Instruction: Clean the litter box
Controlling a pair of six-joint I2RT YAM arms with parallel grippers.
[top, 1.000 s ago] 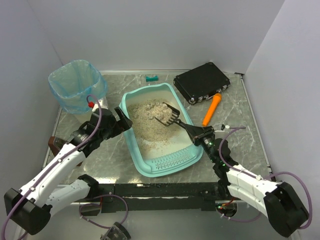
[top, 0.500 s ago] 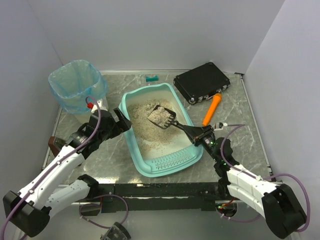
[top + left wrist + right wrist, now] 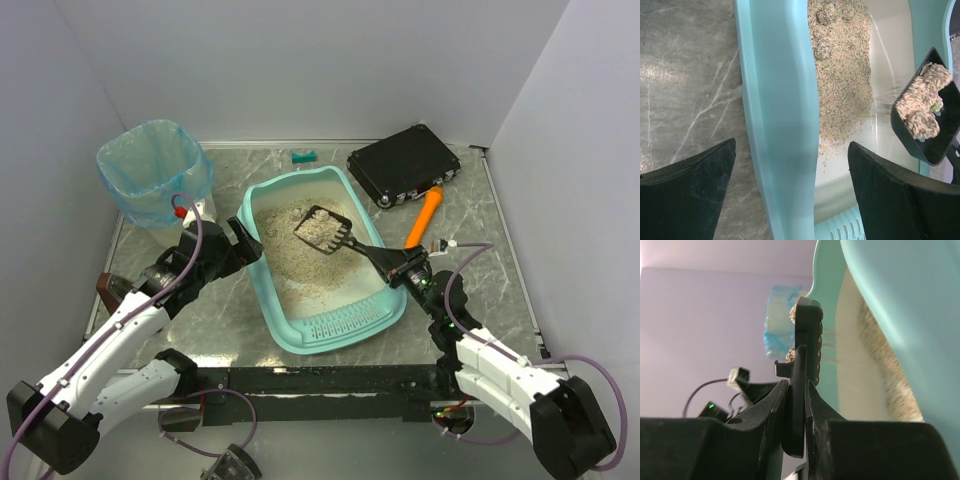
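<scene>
Top external view: right gripper (image 3: 408, 268) is clamped on the handle of a black slotted litter scoop (image 3: 322, 230). Right wrist view confirms both fingers (image 3: 772, 402) pressed against that handle. The scoop head, ahead of this gripper, hangs over the litter inside the litter box (image 3: 330, 335) and carries clumps with loose grains. Left gripper (image 3: 245, 240) stands spread wide, one finger outside the box's teal side wall, the other over the interior. Contact with the wall cannot be determined.
</scene>
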